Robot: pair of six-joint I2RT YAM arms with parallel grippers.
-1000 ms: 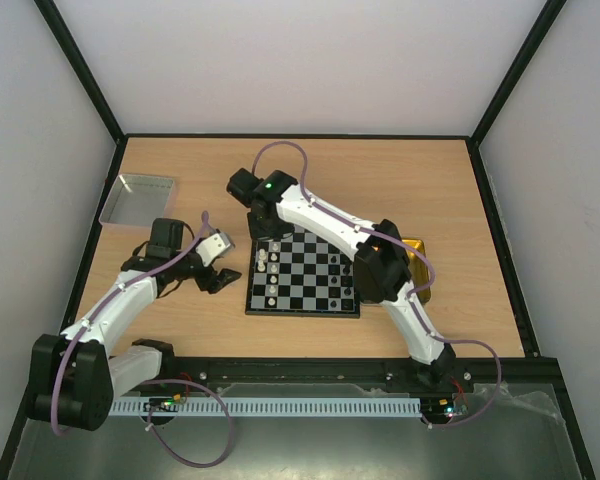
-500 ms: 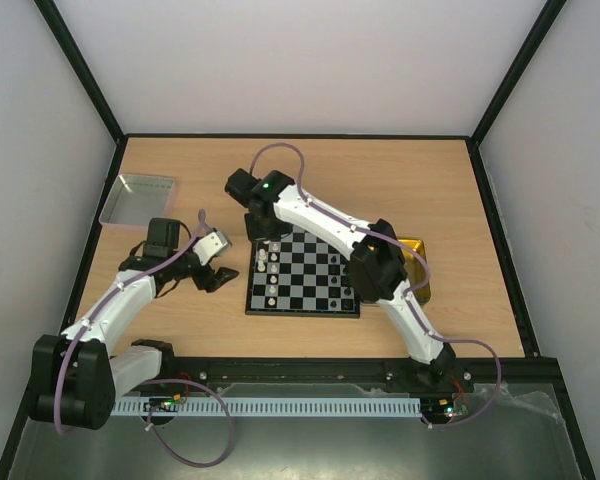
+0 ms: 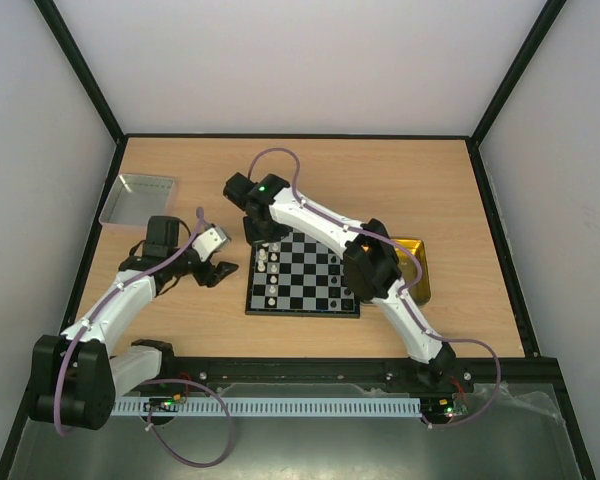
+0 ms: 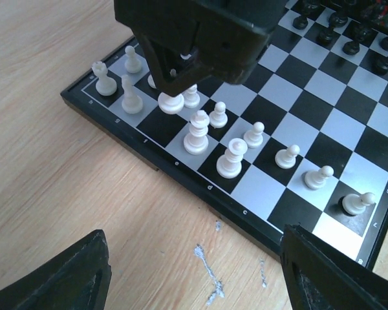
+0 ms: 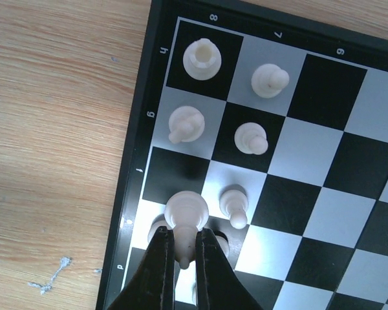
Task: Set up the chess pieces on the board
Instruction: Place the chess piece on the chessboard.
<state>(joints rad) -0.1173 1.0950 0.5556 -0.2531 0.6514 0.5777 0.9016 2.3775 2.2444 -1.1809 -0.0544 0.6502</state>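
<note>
Jaws, right gripper (image 5: pixel 184 240): pinched together on the stem of a white piece (image 5: pixel 186 210).
Jaws, left gripper (image 4: pixel 194 261): fingers spread wide with nothing between them, over bare table (image 3: pixel 180 320) just off the board's left edge.
Held piece: hangs over the gap in the outermost white row, at the lower left of the right wrist view. Whether its base touches the square I cannot tell.
Board (image 3: pixel 305 285): centre of the overhead view, with white pieces (image 4: pixel 229 158) in two rows along its left edge and black pieces (image 4: pixel 349 35) along its right.
Change: the right arm (image 3: pixel 315 215) has swung its elbow leftward while its wrist has kept to the board's upper-left corner; the left gripper has barely shifted.
Meaning: probably the final lining-up before setting this piece down, with the white side close to full.
</note>
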